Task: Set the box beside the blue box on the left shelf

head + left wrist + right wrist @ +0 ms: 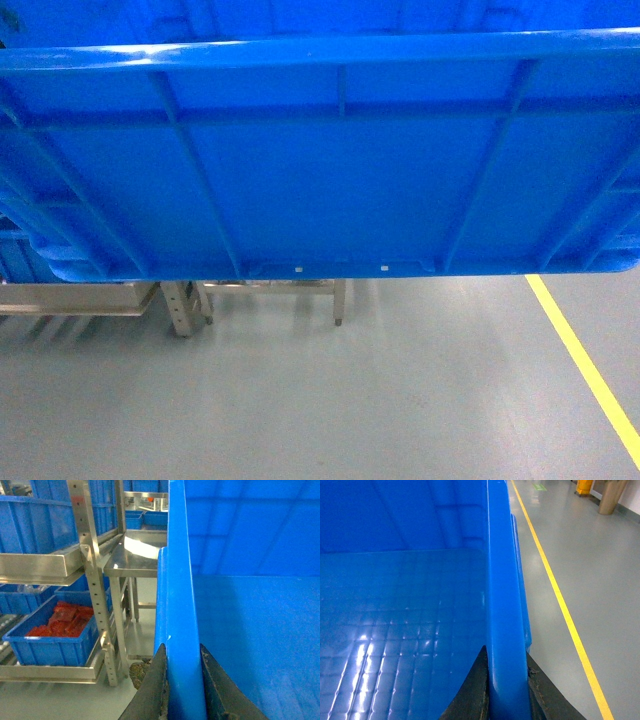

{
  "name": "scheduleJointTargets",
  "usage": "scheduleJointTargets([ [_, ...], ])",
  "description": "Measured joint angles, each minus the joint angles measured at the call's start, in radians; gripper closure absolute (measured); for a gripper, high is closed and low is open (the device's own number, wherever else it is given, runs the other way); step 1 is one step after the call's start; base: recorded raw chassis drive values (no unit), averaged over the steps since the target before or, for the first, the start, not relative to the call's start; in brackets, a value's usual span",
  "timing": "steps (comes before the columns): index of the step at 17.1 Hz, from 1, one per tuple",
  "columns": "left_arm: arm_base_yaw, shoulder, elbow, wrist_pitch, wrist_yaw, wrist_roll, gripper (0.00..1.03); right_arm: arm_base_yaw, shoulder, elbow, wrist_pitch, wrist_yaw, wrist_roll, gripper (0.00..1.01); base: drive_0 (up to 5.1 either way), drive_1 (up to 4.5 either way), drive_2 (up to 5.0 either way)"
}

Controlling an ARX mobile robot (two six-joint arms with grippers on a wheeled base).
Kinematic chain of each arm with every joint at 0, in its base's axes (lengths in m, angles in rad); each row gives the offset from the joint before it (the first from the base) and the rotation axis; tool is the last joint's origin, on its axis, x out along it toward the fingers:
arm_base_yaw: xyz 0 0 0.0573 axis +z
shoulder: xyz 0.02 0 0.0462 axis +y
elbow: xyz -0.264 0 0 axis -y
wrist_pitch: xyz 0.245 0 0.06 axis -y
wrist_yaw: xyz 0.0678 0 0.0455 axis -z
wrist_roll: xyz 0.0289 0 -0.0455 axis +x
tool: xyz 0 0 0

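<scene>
I carry the box (330, 170) level, left gripper (182, 672) and right gripper (506, 677) each clamped on an opposite rim, heading for the left shelf (95, 580).

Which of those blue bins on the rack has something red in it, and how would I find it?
Look in the left wrist view at the silvery metal rack left of the carried crate. On its lower level sits a blue bin, the only one filled with red packets.

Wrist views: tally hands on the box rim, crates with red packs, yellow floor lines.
Hands clamped on box rim: 2, left hand and right hand
Crate with red packs: 1
Yellow line: 1
Total: 4
</scene>
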Motion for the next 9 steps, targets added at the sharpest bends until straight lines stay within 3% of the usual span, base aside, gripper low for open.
scheduleJointTargets([
  [6,0.0,0.0,0.0,0.0,0.0,0.0,0.94,0.0,0.0,0.0,-0.001,0.0,0.0,0.92,0.0,3.99,-4.0],
  [9,0.0,0.0,0.0,-0.002,0.0,0.002,0.94,0.0,0.006,0.0,-0.003,0.0,0.0,0.92,0.0,0.0,0.0],
])
